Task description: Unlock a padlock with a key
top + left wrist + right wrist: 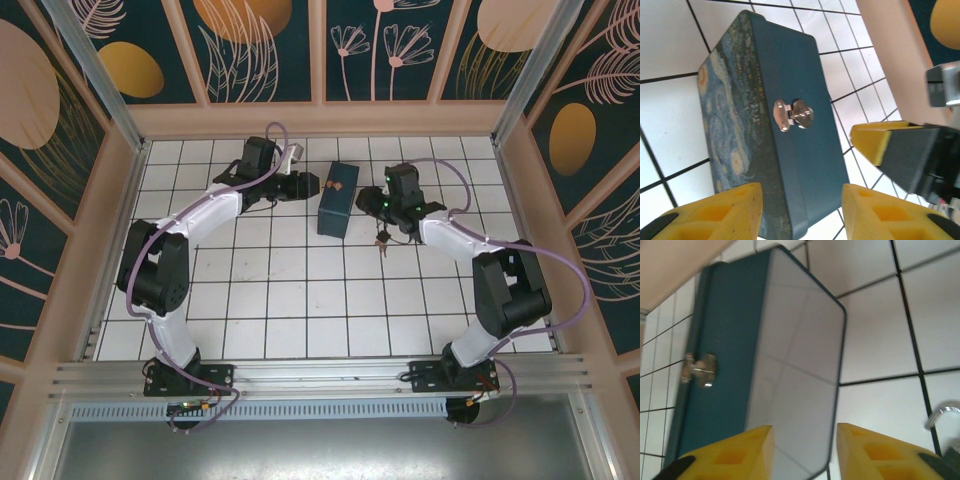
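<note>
The padlock (381,240) is a tiny dark lump on the white tiles, just below my right gripper (369,203). Its thin silvery shackle (940,415) curves in at the right wrist view's lower right edge. I can pick out the key as a separate thing beside it. Both grippers flank the blue swirl-painted box (338,198). My left gripper (800,200) is open, with the box's clasp side (793,114) ahead of its fingers. My right gripper (805,440) is open too, facing the box's glossy grey face (795,365), and holds nothing.
The box (785,130) stands on its edge in the far middle of the tiled floor (300,290). Wooden walls (320,118) close in the floor at the back and sides. A yellow finger of the right gripper (872,142) shows beyond the box.
</note>
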